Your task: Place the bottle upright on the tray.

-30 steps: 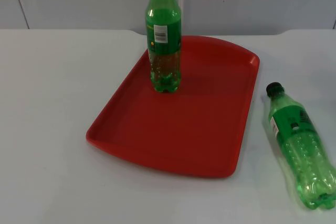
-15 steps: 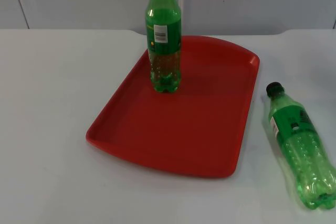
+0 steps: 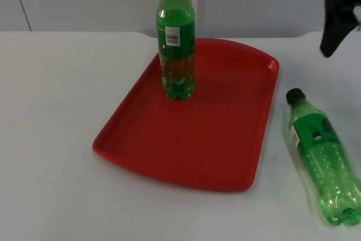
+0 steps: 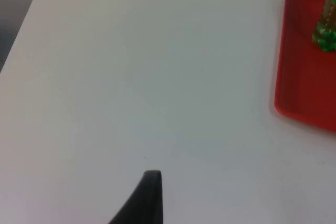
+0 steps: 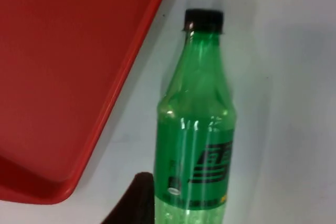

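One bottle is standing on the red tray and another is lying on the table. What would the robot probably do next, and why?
Probably lower the right gripper toward the lying bottle to grasp it. That bottle lies on its side on the white table, beside the red tray, while the gripper hangs above and behind it, holding nothing. The standing bottle is already upright on the tray. The left gripper waits over bare table.

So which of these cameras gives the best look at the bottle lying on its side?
The top view: the lying bottle shows whole there, cap to base, on the table beside the red tray. The right wrist view is closer, showing cap, neck and label, but not its base. The left wrist view looks toward the tray's other side.
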Action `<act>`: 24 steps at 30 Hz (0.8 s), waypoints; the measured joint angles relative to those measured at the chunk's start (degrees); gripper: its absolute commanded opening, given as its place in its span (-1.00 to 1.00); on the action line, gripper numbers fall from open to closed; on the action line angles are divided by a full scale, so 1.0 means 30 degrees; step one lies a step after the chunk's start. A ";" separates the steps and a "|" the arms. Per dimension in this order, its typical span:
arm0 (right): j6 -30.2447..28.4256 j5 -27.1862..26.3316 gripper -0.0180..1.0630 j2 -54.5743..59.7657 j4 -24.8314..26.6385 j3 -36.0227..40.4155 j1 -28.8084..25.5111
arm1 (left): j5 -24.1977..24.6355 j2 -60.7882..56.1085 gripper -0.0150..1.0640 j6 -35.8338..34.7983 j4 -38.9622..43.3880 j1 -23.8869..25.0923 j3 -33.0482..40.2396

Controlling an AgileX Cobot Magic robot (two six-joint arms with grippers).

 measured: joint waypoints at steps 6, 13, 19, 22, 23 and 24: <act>0.0813 -0.0268 0.98 0.0321 -0.0329 0.0518 0.0787 | 0.0000 0.0000 0.95 0.0000 0.0000 0.0000 0.0000; 0.2848 -0.2947 0.98 0.0499 -0.0369 0.3018 0.0884 | 0.0000 0.0000 0.95 0.0000 0.0000 0.0000 0.0000; 0.3351 -0.3648 0.98 0.1636 -0.0405 0.3128 0.0884 | 0.0000 0.0000 0.95 0.0000 0.0000 0.0000 0.0000; 0.3473 -0.4131 0.98 0.2465 -0.0445 0.3139 0.0972 | 0.0000 0.0000 0.95 0.0000 0.0000 0.0000 0.0000; 0.3473 -0.4131 0.98 0.2465 -0.0445 0.3139 0.0972 | 0.0000 0.0000 0.95 0.0000 0.0000 0.0000 0.0000; 0.3567 -0.4412 0.98 0.2754 -0.0445 0.3139 0.1054 | 0.0000 0.0000 0.95 0.0000 0.0000 0.0000 0.0000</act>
